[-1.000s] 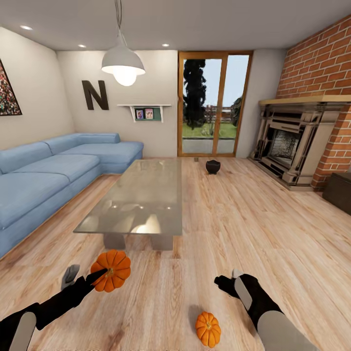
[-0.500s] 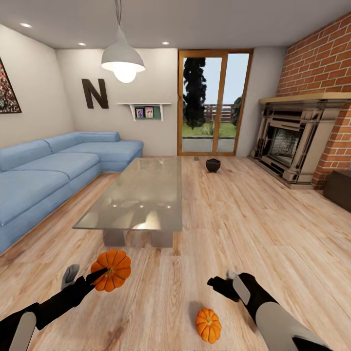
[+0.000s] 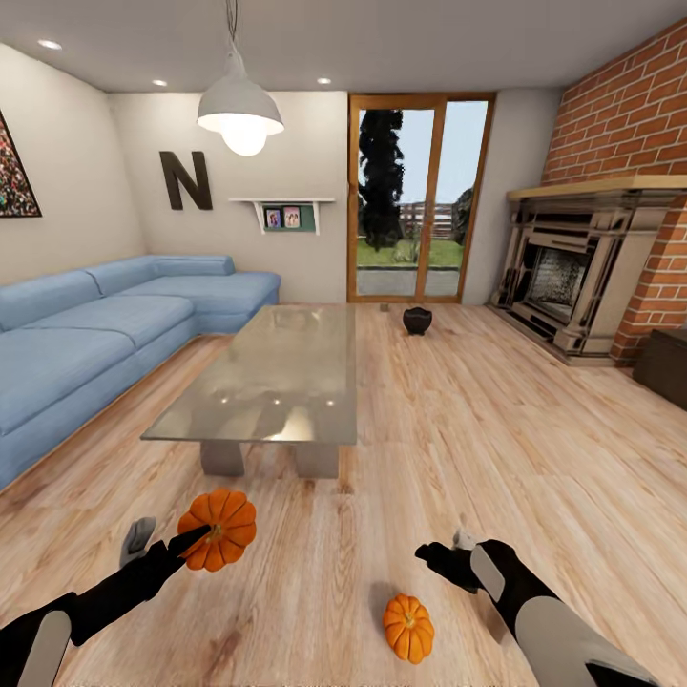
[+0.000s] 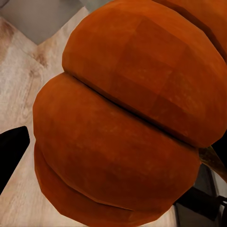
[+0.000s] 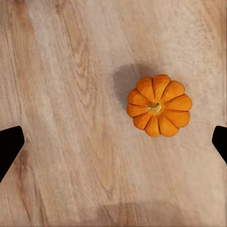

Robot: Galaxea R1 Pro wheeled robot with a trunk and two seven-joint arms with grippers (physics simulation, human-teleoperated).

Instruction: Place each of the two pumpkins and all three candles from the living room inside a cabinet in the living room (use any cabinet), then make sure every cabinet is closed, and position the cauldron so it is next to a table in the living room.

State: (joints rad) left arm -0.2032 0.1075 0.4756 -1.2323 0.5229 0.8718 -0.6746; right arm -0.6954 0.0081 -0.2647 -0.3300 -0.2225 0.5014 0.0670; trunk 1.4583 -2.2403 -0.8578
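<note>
1 pumpkin [image 5: 159, 105] on floor [image 5: 71, 71] below spread right pincer [image 5: 113, 142]

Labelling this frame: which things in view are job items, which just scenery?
Job: bigger pumpkin in left hand; smaller pumpkin on floor under open right hand; cauldron; coffee table; dark cabinet.
Scenery: sofa, fireplace, lamp.

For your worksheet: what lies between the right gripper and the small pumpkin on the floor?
Nothing: in the right wrist view, only bare wooden floor lies between the open right gripper and the small pumpkin. The head view agrees.
</note>
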